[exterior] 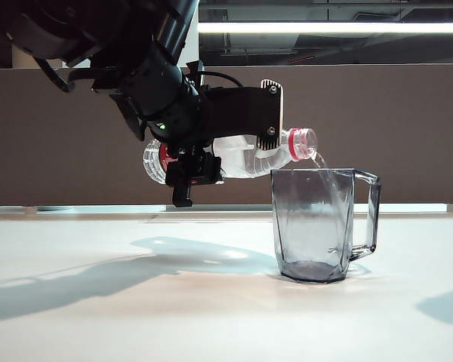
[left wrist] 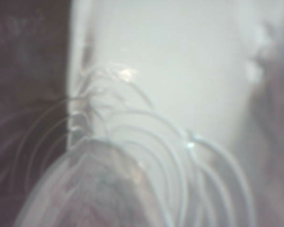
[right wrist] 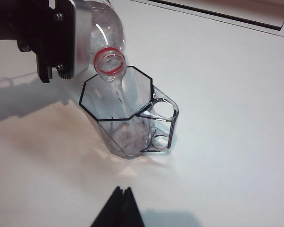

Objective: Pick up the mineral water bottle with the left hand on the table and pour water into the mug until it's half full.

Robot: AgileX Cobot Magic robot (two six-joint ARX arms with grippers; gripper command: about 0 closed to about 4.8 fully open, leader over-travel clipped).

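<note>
My left gripper (exterior: 266, 139) is shut on the mineral water bottle (exterior: 245, 160) and holds it tipped almost level above the white table (exterior: 136, 317). The uncapped mouth with its red neck ring (exterior: 303, 143) hangs just over the mug's rim. A thin stream of water (exterior: 321, 161) falls into the smoky-grey faceted mug (exterior: 317, 226), which stands upright with its handle on the right. The left wrist view shows only the bottle's blurred ribs (left wrist: 132, 156). In the right wrist view the bottle mouth (right wrist: 110, 62) is over the mug (right wrist: 128, 118), the left gripper (right wrist: 61, 38) is beside it, and my right gripper (right wrist: 124, 191) is shut, short of the mug.
A brown partition (exterior: 408, 121) runs behind the table's back edge. A dark slot (right wrist: 217, 16) lies along the far side of the table. The arm's shadow (exterior: 75, 279) falls on the tabletop left of the mug.
</note>
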